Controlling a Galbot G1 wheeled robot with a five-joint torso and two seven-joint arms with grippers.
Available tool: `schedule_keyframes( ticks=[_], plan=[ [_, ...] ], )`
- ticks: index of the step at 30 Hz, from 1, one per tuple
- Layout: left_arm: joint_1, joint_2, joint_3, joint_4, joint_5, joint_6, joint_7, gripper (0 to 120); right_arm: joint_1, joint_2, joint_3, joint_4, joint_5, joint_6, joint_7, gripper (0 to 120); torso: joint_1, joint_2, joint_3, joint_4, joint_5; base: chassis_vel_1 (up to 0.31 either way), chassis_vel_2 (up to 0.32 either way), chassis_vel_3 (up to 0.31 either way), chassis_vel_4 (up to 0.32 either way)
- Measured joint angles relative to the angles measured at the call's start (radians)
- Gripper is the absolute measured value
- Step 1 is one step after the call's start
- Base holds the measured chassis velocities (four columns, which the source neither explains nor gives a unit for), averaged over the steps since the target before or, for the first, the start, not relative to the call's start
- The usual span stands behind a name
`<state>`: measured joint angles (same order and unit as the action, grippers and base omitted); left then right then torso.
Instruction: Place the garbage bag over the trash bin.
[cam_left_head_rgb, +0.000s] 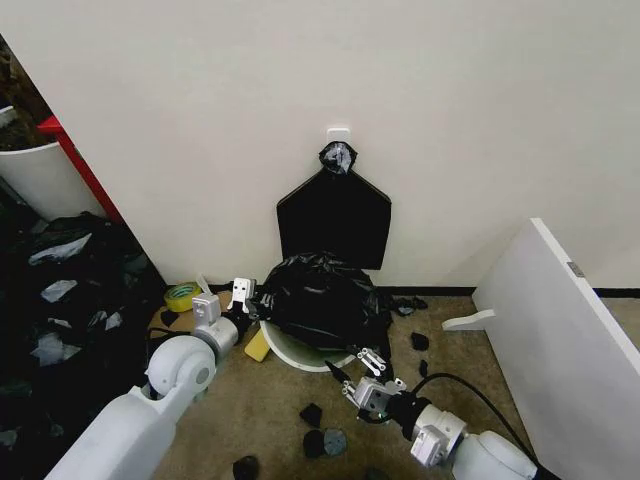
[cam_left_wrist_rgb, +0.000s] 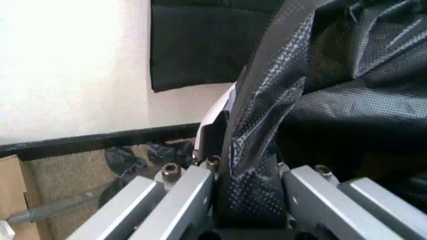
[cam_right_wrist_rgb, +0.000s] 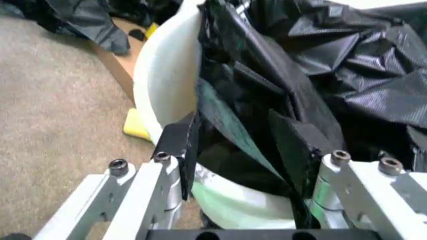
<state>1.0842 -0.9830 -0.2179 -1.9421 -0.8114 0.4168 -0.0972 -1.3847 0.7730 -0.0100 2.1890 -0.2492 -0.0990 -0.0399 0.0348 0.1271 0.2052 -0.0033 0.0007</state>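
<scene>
the trash bin (cam_left_head_rgb: 300, 355) stands on the carpeted floor just in front of the wall, and the garbage bag (cam_left_head_rgb: 322, 298) is bunched over its top, covering most of the mouth with only the near rim bare. the left claw (cam_left_head_rgb: 243, 296) sits at the bag's left edge; in the left wrist view a strip of the black film runs down between its jaws, which stand close on either side of it, so it seems to have the bag pinched, likely to keep that side pulled out over the rim. the right claw (cam_left_head_rgb: 365, 362) is at the near right rim; in the right wrist view its jaws stand apart, straddling the bin wall (cam_right_wrist_rgb: 167, 90) and a fold of bag, not yet closed on it. holding opposite sides would stretch the opening wide enough to drape over the bin. no brand, label or writing can be read anywhere
</scene>
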Motion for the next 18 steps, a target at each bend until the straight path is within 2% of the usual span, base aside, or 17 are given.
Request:
schedule_keyframes(
  ticks=[4,8,11,14,18],
  plan=[
    [0.002,0.002,0.000,-0.004,0.000,0.000,0.000,0,0.005,0.000,-0.002,0.003,0.010,-0.021,-0.001,37,0.000,0.000,0.000,0.0000,0.0000,0.000,0.000,0.000,0.000],
    [0.007,0.003,0.000,-0.014,-0.002,0.001,0.000,0,0.013,0.008,-0.003,0.005,0.013,-0.043,-0.010,19,0.000,0.000,0.000,0.0000,0.0001,0.000,0.000,0.000,0.000],
    [0.008,0.003,0.000,-0.016,-0.003,0.001,0.000,0,0.013,0.011,-0.004,0.008,0.013,-0.048,-0.011,12,0.000,0.000,0.000,0.0000,0.0000,0.000,0.000,0.000,0.000],
    [0.010,0.006,-0.001,-0.019,-0.005,0.001,-0.001,0,0.013,0.012,-0.004,0.012,0.013,-0.053,-0.010,0,0.000,0.000,0.000,0.0000,0.0000,0.000,0.000,0.000,0.000],
    [0.010,0.006,-0.002,-0.020,-0.006,0.002,-0.002,0,0.013,0.011,-0.003,0.014,0.012,-0.054,-0.007,0,0.000,0.000,0.000,0.0000,0.0000,0.000,0.000,0.000,0.000]
  ],
)
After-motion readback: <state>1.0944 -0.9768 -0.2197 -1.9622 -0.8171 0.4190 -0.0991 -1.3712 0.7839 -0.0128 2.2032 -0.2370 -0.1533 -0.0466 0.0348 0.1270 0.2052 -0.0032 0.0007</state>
